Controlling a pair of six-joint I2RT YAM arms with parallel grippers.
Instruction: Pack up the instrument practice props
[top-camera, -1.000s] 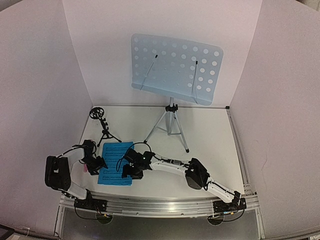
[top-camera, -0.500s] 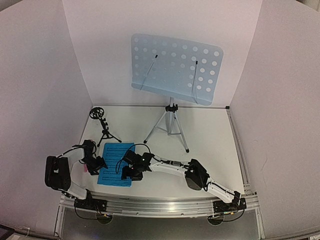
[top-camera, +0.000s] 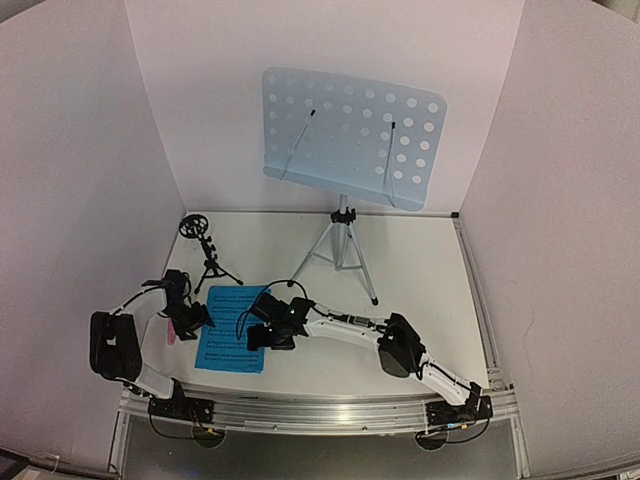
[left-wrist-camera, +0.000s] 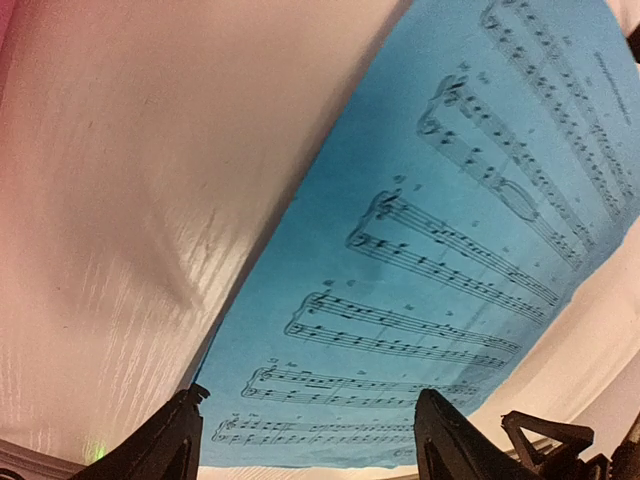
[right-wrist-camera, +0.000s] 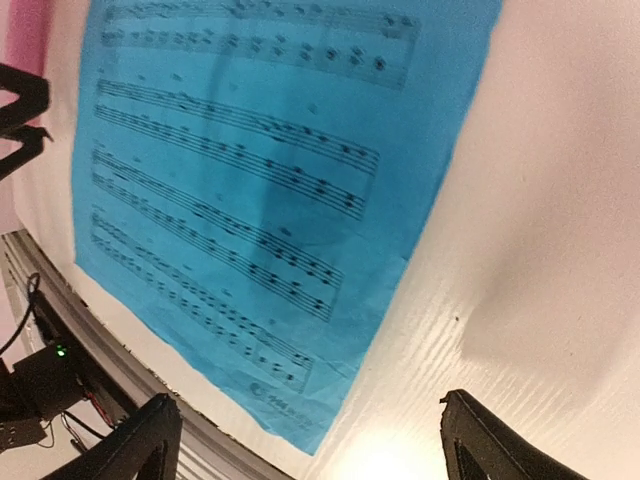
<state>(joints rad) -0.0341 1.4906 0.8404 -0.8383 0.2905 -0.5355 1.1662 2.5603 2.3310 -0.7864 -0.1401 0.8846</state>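
Observation:
A blue music sheet (top-camera: 232, 342) lies flat on the white table near the front. My left gripper (top-camera: 196, 318) hovers at its left edge, open, with the sheet (left-wrist-camera: 440, 260) under and ahead of the empty jaws (left-wrist-camera: 305, 445). My right gripper (top-camera: 264, 334) hangs over the sheet's right edge, open wide and holding nothing (right-wrist-camera: 315, 445); the sheet's corner (right-wrist-camera: 260, 190) lies beneath it. A bit of the pink microphone (top-camera: 170, 336) shows just left of the left gripper. The small black mic stand (top-camera: 207, 258) stands behind them. The silver-tripod stand (top-camera: 340, 250) holds up its pale-blue desk (top-camera: 350, 135).
White walls close in the left, back and right sides. A metal rail (top-camera: 320, 408) with the arm bases runs along the table's near edge, just in front of the sheet. The tripod's legs spread over the table's back middle.
My right gripper's jaws have spread wider and it has shifted slightly back over the sheet's right edge. The left gripper has edged a little toward the back.

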